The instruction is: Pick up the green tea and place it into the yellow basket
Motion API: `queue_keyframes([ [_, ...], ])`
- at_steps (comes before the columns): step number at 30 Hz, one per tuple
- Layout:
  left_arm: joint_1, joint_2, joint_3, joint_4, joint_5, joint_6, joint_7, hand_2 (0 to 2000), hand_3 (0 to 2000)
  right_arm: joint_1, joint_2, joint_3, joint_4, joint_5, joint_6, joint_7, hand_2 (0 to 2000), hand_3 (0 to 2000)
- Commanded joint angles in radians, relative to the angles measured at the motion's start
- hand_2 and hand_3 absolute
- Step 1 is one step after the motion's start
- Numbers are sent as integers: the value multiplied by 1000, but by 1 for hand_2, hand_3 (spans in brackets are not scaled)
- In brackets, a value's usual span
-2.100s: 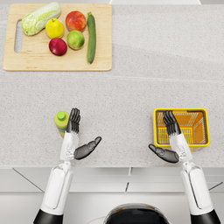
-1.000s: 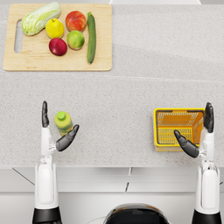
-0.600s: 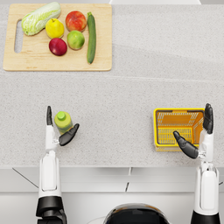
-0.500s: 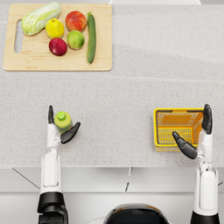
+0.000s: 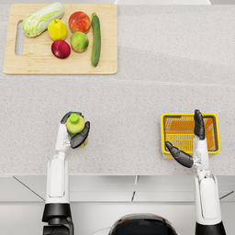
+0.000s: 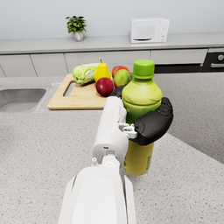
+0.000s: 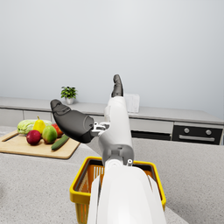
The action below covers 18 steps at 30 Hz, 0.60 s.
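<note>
The left hand (image 5: 73,133) gripped the green tea (image 5: 76,127), which stood upright on the worktop (image 5: 137,101) at the near left. The right hand (image 5: 190,142) hovered empty, fingers spread, over the yellow basket (image 5: 167,120) at the near right.

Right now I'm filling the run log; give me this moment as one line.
left hand: grips green tea bottle, standing on counter | right hand: open over yellow basket | basket: empty

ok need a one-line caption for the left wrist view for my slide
Left hand grips the green tea bottle standing upright on the speckled countertop.
</note>
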Motion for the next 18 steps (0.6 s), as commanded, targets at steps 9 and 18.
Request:
queue_keyframes([
  [9,205,144,269,-343,0,3,-3,2000,2000,143,-110,255,-127,166,0,0,0,0],
  [18,198,176,463,-319,1,-20,-2,2000,2000,306,-232,309,-268,244,-1,0,0,0],
])
